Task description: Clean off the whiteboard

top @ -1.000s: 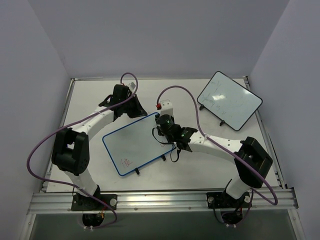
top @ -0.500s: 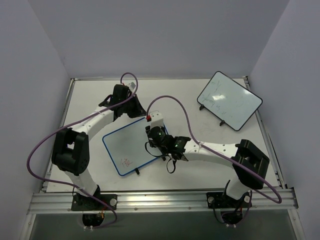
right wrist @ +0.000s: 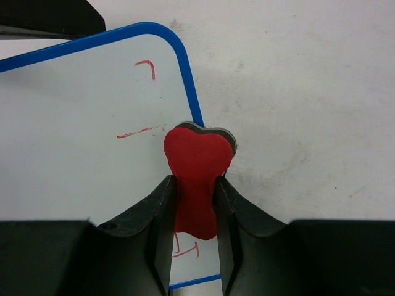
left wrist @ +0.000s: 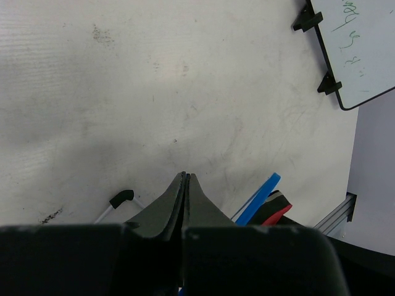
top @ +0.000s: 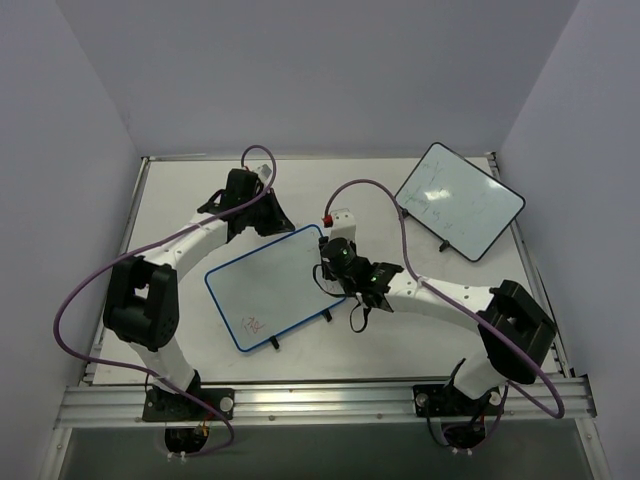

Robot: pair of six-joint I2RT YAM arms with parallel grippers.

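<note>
The whiteboard with the blue rim lies mid-table, with red scribbles near its front corner. My left gripper is shut beside its far rim; in the left wrist view the jaws are pressed together with a sliver of blue between them, the blue rim beside them. My right gripper is shut on a red eraser that rests on the board's right rim. Red marks remain left of the eraser and one under the jaws.
A second whiteboard with a black rim and faint dark marks stands at the back right, also showing in the left wrist view. A black foot of the blue board shows beside my left fingers. Purple cables arc over both arms.
My right gripper carried the eraser left onto the board, then back right to the board's right rim. The left arm and the board have not moved.
</note>
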